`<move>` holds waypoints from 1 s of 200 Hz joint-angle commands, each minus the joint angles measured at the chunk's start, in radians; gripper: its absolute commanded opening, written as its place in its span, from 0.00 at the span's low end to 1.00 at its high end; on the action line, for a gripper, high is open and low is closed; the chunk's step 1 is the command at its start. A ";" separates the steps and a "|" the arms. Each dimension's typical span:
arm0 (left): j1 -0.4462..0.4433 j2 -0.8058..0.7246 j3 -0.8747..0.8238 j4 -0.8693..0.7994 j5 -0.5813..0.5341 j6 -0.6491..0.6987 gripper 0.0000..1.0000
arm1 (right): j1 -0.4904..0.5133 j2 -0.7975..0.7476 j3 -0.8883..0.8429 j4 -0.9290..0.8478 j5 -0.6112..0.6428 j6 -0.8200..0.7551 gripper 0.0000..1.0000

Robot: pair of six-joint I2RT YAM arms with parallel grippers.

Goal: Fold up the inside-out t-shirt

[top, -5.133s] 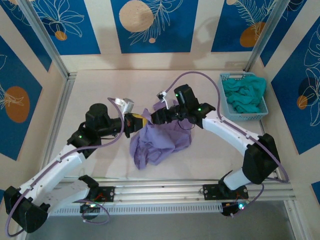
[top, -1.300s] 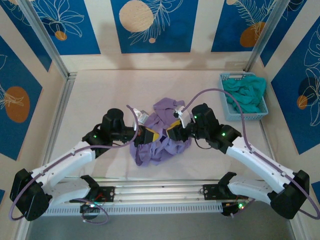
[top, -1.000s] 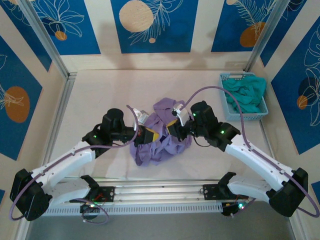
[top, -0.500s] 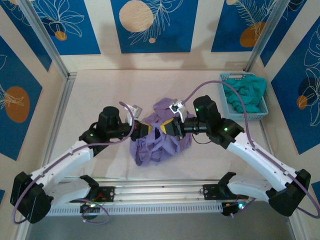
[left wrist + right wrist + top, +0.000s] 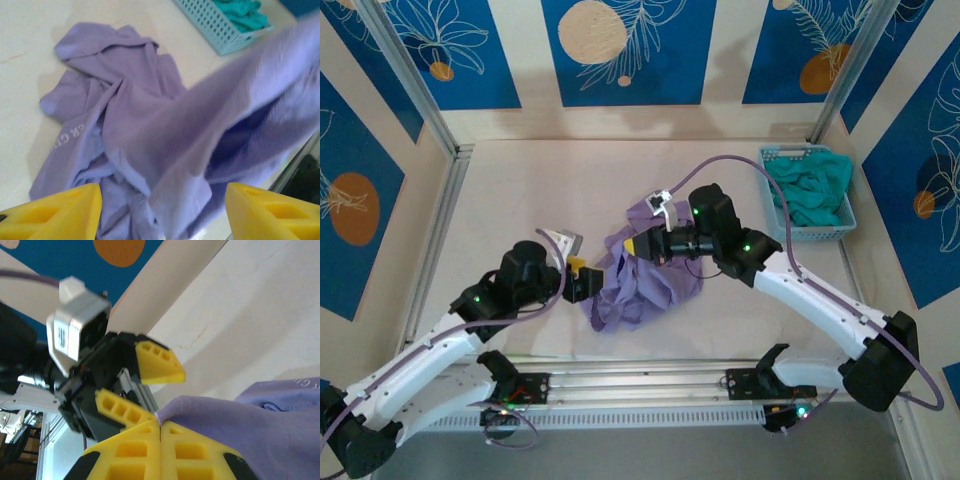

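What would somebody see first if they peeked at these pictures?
A crumpled purple t-shirt lies in the middle of the table, and the right gripper pinches a fold of it up. The left gripper sits open just to the shirt's left, its yellow fingers apart. At the far right, a blue basket holds a teal garment.
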 commanded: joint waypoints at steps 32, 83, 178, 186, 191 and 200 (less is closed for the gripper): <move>-0.153 0.011 0.033 -0.120 -0.229 0.020 0.56 | 0.009 0.045 0.036 0.038 0.047 0.073 0.00; -0.166 0.162 0.035 -0.046 -0.238 0.089 0.58 | 0.011 0.031 0.037 0.022 0.064 0.060 0.00; -0.052 0.146 0.014 0.270 0.335 0.008 0.00 | -0.030 -0.132 -0.014 -0.190 0.207 -0.186 0.00; -0.052 0.130 0.017 0.315 0.404 -0.017 0.00 | -0.037 -0.149 -0.025 -0.208 0.213 -0.213 0.00; -0.052 0.121 0.017 0.348 0.446 -0.040 0.00 | -0.041 -0.160 -0.034 -0.216 0.218 -0.228 0.00; -0.051 0.110 0.015 0.413 0.516 -0.075 0.00 | -0.047 -0.179 -0.050 -0.228 0.227 -0.250 0.00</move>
